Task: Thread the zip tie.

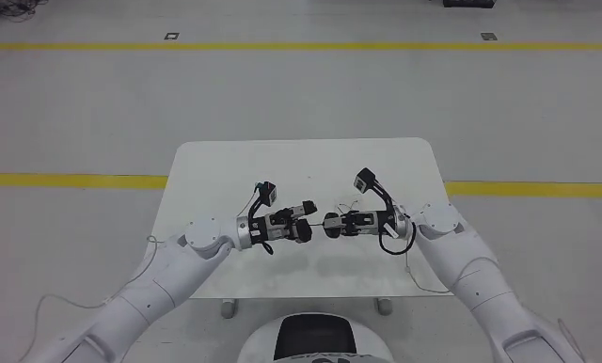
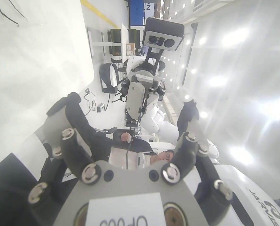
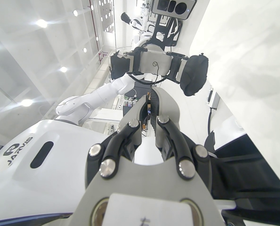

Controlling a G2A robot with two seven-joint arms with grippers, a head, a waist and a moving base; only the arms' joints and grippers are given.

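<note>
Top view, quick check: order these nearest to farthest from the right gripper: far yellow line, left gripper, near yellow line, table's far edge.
1. left gripper, facing the right gripper over the table.
2. table's far edge, beyond both.
3. near yellow line, floor on either side of the table.
4. far yellow line, farthest back.

- The top camera sits high on the robot and looks down at the white table [image 1: 198, 175] from far off. Both arms meet just below the middle of the frame.
- The left wrist camera sits right behind the left gripper [image 1: 306, 221]. It looks sideways at the right gripper [image 1: 330, 224], close by.
- The right wrist camera sits right behind the right gripper and looks back at the left gripper.
- All three cameras see both grippers.
</note>
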